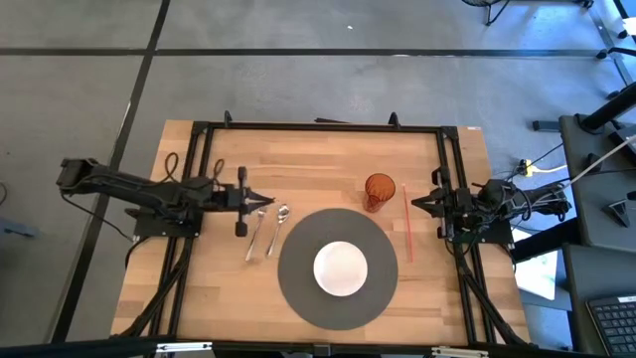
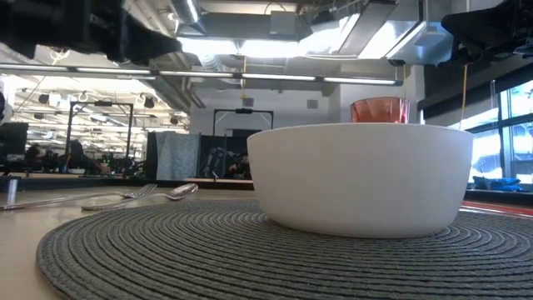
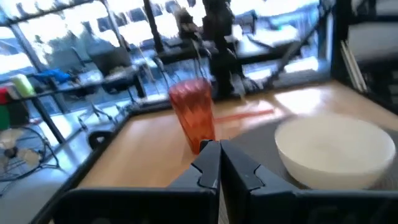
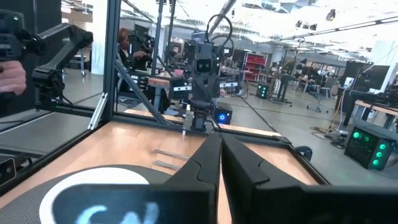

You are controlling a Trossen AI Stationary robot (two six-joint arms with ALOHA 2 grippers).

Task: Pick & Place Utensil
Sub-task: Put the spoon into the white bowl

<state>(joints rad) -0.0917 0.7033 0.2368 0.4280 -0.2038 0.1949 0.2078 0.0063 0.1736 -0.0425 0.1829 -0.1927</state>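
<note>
A metal fork (image 1: 255,237) and spoon (image 1: 278,225) lie flat on the wooden table, left of the round grey placemat (image 1: 298,288). In the low view they show as the fork (image 2: 108,198) and spoon (image 2: 179,192). My left gripper (image 1: 268,202) is shut and hovers above the utensils' far ends; in its wrist view the shut fingers (image 3: 211,167) point toward the orange cup (image 3: 194,115). My right gripper (image 1: 415,202) is shut and waits near the table's right edge, beside the cup (image 1: 379,191); its fingers (image 4: 208,158) face the utensils (image 4: 173,159).
A white bowl (image 1: 341,268) sits in the middle of the placemat. A thin red stick (image 1: 406,229) lies on the table right of the placemat. A black frame (image 1: 318,126) borders the table. Bare wood lies along the far side.
</note>
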